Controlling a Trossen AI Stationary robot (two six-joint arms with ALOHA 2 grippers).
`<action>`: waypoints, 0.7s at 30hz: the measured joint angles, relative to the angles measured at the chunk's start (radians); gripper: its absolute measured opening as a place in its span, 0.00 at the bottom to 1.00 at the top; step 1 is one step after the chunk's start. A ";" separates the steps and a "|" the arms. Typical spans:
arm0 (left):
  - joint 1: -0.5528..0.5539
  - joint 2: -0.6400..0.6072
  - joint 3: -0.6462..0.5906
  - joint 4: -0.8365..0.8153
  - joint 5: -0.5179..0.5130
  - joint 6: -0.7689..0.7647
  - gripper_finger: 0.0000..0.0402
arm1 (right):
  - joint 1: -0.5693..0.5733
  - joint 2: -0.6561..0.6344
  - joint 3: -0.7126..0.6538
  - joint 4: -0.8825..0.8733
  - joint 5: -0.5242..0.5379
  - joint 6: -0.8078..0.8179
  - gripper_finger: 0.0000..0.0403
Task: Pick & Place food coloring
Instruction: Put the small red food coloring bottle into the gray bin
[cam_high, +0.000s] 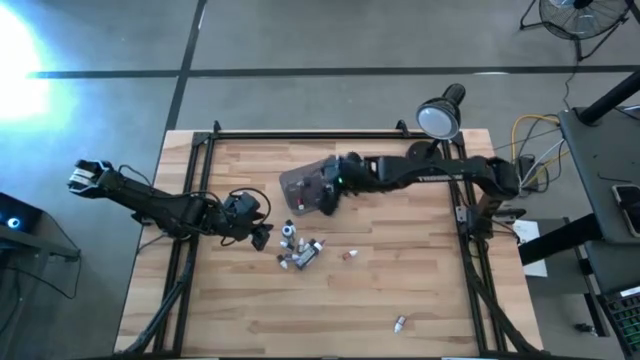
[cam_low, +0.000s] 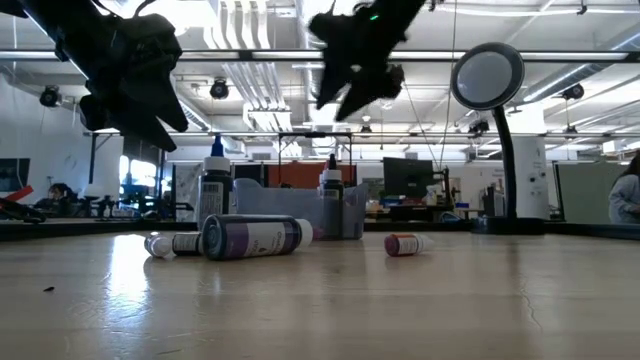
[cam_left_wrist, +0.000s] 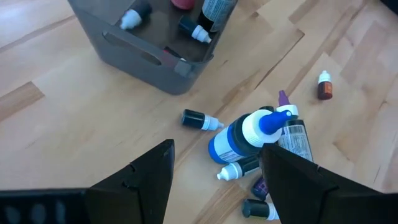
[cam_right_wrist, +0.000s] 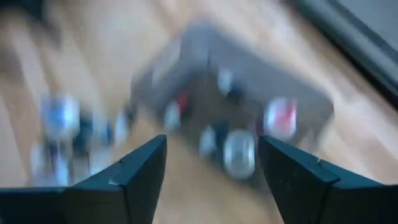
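The food coloring bottles lie and stand in a cluster (cam_high: 300, 250) on the wooden table, with a blue-capped one upright (cam_left_wrist: 249, 134). Single bottles lie apart (cam_high: 349, 254) (cam_high: 400, 322). More bottles lie inside the grey tub (cam_high: 305, 185) (cam_left_wrist: 143, 43). My left gripper (cam_high: 264, 238) (cam_left_wrist: 216, 149) is open, hovering just left of the cluster and touching nothing. My right gripper (cam_high: 325, 195) (cam_right_wrist: 211, 140) is open above the tub's right part, also clear of everything. In the low view both grippers (cam_low: 150, 120) (cam_low: 335, 100) hang well above the tabletop.
A round magnifier lamp (cam_high: 438, 118) (cam_low: 487, 78) stands at the table's far right corner. A black frame rail (cam_high: 300, 134) runs along the far edge. Bare wood lies toward the near edge, around the lone bottle there.
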 joint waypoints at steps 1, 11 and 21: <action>0.000 0.000 0.000 0.000 0.000 0.000 0.53 | 0.020 -0.015 -0.002 -0.077 0.000 -0.005 0.63; 0.000 0.000 0.000 0.002 -0.003 0.078 0.53 | 0.387 -0.175 -0.244 -0.378 -0.083 0.027 0.61; 0.000 0.000 0.000 0.008 -0.004 0.084 0.53 | 0.769 -0.138 -0.363 -0.228 -0.146 -0.115 0.61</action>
